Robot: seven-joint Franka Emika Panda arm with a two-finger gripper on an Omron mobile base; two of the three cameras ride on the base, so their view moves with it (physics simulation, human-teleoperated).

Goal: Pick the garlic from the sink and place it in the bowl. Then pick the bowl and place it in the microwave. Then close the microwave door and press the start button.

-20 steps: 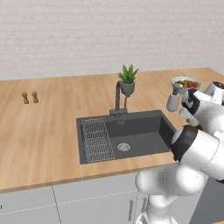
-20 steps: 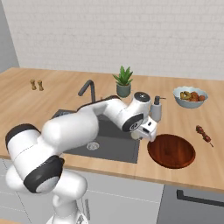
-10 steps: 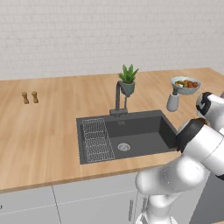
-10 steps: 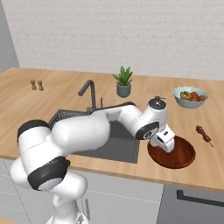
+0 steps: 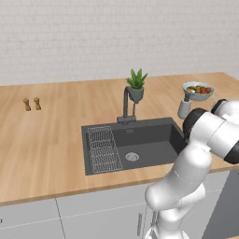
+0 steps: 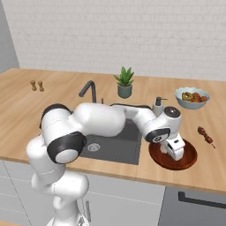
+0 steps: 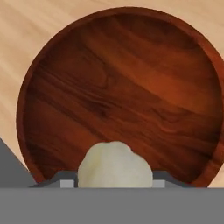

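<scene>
Sink (image 5: 140, 144) basin dark, wire rack at left. Red-brown bowl (image 6: 172, 154) on counter right of sink, directly below gripper (image 6: 173, 149). Garlic (image 7: 115, 165) clamped between the fingers, held above the bowl's near inner side

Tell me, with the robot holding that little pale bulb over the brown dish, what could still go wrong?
1. The garlic sits low between the gripper fingers, above the near part of the bowl; released now, it might roll toward the rim and out.
2. The hand hangs close over the bowl; lowering further could knock it along the counter.
3. A skewer lies just beyond; a sideways swing might brush it.
</scene>
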